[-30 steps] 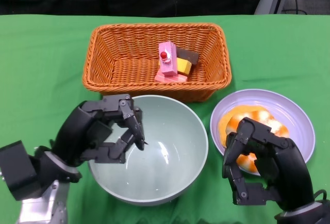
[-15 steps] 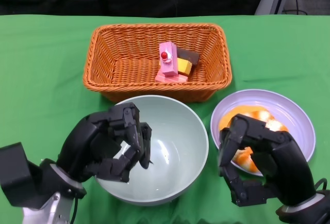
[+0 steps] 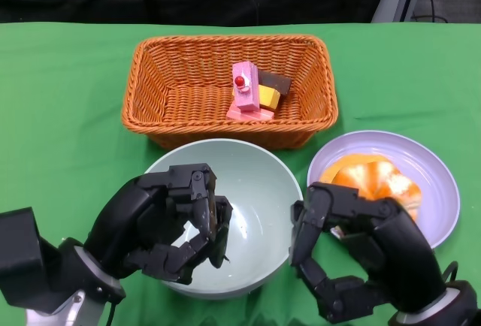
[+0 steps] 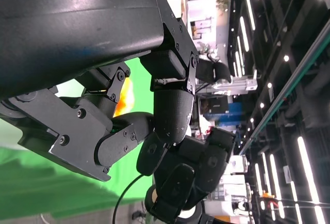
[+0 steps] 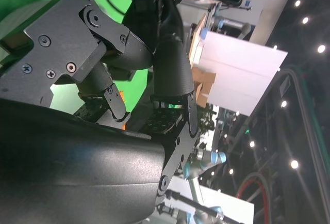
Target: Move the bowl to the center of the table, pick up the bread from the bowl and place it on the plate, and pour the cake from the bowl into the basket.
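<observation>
The pale green bowl (image 3: 240, 191) sits on the green bench (image 3: 60, 101) just in front of the wicker basket (image 3: 161, 89), which holds the pink and brown cake (image 3: 252, 92); the orange bread (image 3: 372, 178) lies on the lilac plate (image 3: 432, 168). The left hand (image 3: 161, 224) hangs over the bowl's near-left side, fingers curled in, holding nothing. The right hand (image 3: 361, 255) hangs between bowl and plate with fingers curled in, holding nothing

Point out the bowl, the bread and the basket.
bowl (image 3: 259, 183): head view, bare inner wall.
bread (image 3: 372, 176): head view, orange top, lying on the purple plate.
basket (image 3: 180, 78): head view, woven inner floor, beside the cake pieces.
</observation>
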You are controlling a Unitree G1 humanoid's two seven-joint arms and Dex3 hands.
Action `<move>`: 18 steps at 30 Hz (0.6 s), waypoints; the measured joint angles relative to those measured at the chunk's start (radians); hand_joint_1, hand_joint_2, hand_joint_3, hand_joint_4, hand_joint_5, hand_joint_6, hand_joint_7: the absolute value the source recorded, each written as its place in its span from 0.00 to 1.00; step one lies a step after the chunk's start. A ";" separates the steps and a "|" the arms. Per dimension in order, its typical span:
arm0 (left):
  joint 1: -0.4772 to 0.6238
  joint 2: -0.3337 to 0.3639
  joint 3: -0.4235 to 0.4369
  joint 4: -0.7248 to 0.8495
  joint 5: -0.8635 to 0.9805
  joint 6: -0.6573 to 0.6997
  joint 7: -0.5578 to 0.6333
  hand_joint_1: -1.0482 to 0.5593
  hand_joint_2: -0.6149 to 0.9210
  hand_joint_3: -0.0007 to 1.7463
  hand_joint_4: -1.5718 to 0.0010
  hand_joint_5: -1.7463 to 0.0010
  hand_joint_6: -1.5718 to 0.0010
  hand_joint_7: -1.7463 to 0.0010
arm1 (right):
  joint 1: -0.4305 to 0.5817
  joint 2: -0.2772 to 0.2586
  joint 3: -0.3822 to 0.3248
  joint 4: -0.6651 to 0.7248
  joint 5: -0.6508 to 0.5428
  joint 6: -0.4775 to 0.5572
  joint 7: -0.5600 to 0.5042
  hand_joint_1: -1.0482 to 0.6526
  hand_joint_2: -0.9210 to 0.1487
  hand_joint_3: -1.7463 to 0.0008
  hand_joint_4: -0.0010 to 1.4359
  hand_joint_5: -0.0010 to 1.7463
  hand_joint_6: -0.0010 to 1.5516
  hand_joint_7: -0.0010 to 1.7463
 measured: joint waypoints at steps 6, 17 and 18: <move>0.005 0.000 0.004 -0.012 0.001 0.029 0.000 0.58 0.82 0.58 0.47 0.03 0.50 0.17 | 0.014 0.006 0.003 -0.006 -0.007 0.009 -0.009 0.50 0.54 0.21 0.60 1.00 0.50 0.85; 0.006 0.000 0.004 -0.022 0.014 0.043 -0.002 0.58 0.79 0.63 0.49 0.02 0.51 0.16 | 0.014 0.006 0.003 0.003 -0.014 0.003 -0.018 0.50 0.53 0.21 0.59 1.00 0.48 0.86; 0.007 -0.001 0.004 -0.024 0.015 0.043 -0.002 0.58 0.79 0.63 0.49 0.02 0.51 0.16 | 0.014 0.007 0.003 0.005 -0.015 -0.001 -0.018 0.50 0.53 0.21 0.59 1.00 0.48 0.86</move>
